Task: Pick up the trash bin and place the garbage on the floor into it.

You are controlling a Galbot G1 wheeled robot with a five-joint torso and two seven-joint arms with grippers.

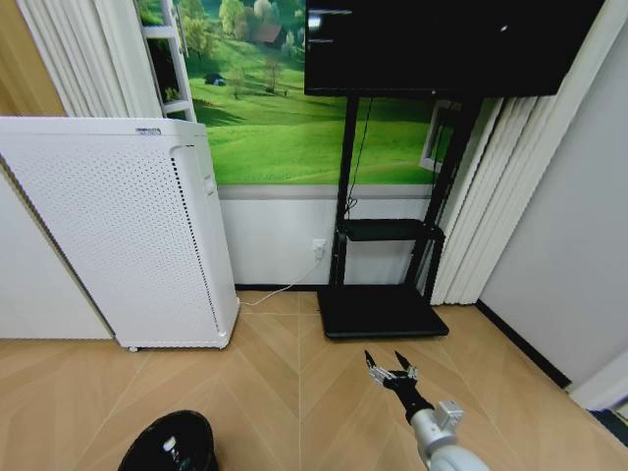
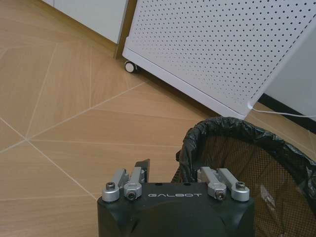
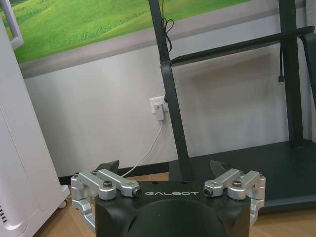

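Observation:
The trash bin (image 1: 170, 446), black and lined with a black bag, sits at the lower left of the head view; a small pale item lies inside it, too small to identify. In the left wrist view my left gripper (image 2: 173, 168) straddles the trash bin's rim (image 2: 217, 129), partly open, with one finger (image 2: 143, 167) outside and the other hidden inside. My right gripper (image 1: 391, 363) hangs open over the bare wooden floor (image 1: 275, 392), in front of the TV stand, holding nothing. The garbage is out of view on this stretch of floor.
A tall white perforated cabinet (image 1: 118, 235) on castors (image 2: 130, 66) stands at the left, close behind the bin. A black TV stand (image 1: 383, 309) with a flat base plate stands ahead, and a white cable (image 1: 280, 291) runs to the wall socket. A wall closes the right side.

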